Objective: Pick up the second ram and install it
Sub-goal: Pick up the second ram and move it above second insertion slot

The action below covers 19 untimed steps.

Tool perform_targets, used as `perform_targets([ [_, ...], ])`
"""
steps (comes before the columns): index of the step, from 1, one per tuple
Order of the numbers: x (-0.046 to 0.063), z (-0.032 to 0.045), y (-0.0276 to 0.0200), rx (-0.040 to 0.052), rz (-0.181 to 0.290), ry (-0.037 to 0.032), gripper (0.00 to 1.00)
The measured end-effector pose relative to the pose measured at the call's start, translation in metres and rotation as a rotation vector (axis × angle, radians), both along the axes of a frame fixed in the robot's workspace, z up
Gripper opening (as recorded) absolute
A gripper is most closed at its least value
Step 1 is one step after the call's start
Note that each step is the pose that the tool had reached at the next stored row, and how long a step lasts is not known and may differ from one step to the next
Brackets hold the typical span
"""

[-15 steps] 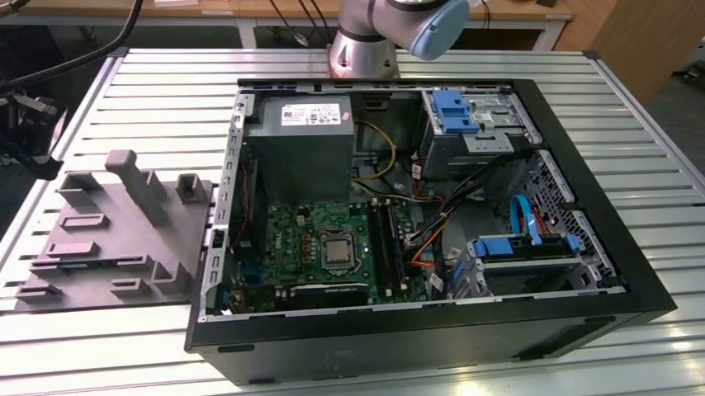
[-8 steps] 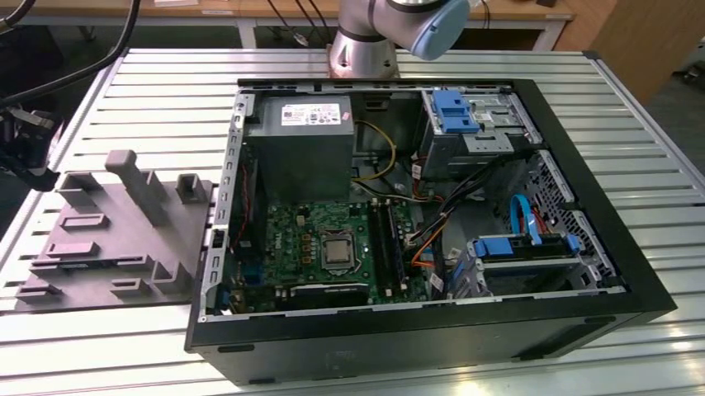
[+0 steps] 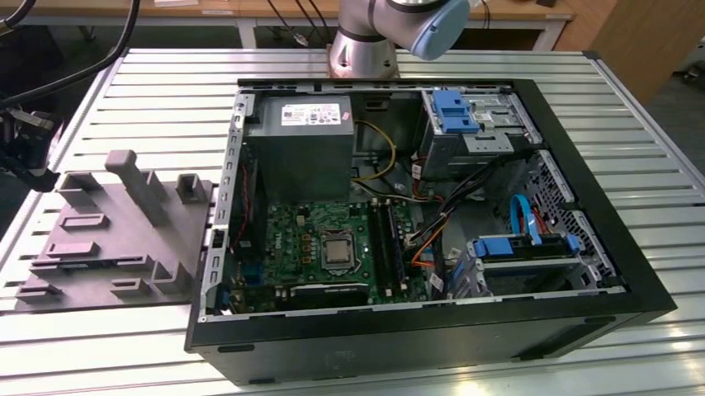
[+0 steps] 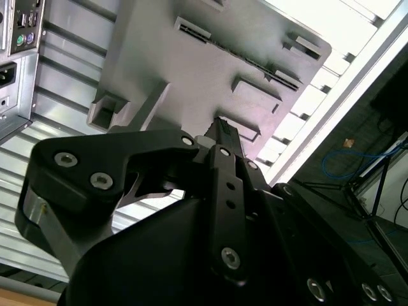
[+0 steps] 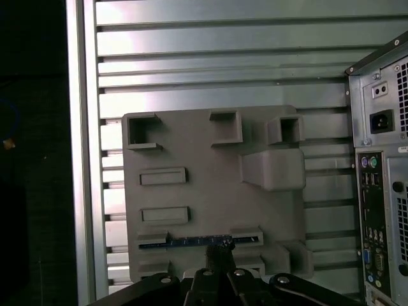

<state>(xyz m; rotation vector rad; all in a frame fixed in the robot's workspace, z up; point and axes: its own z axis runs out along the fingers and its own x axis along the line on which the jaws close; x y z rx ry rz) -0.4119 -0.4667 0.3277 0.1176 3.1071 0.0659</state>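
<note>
While the fingers (image 5: 217,254) hover pressed together over the second ram (image 5: 185,241), I'd spread them and centre squarely along its edge.

Bright overhead light glares off the slatted table (image 5: 223,13); the computer case (image 3: 418,342) interior is dim.

On the table (image 3: 441,70), the holder block (image 3: 111,239) lies beside the computer case (image 3: 441,338), at the exterior view's left. The second ram (image 5: 185,241) sits in the block.
</note>
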Motion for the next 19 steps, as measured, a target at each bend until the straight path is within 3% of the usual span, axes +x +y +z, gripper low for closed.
perform_targets([
  [8, -0.0004, -0.0003, 0.0, 0.0002, 0.004, -0.0002, 0.1],
  [19, -0.0004, -0.0005, 0.0, 0.0, 0.176, 0.0, 0.1],
])
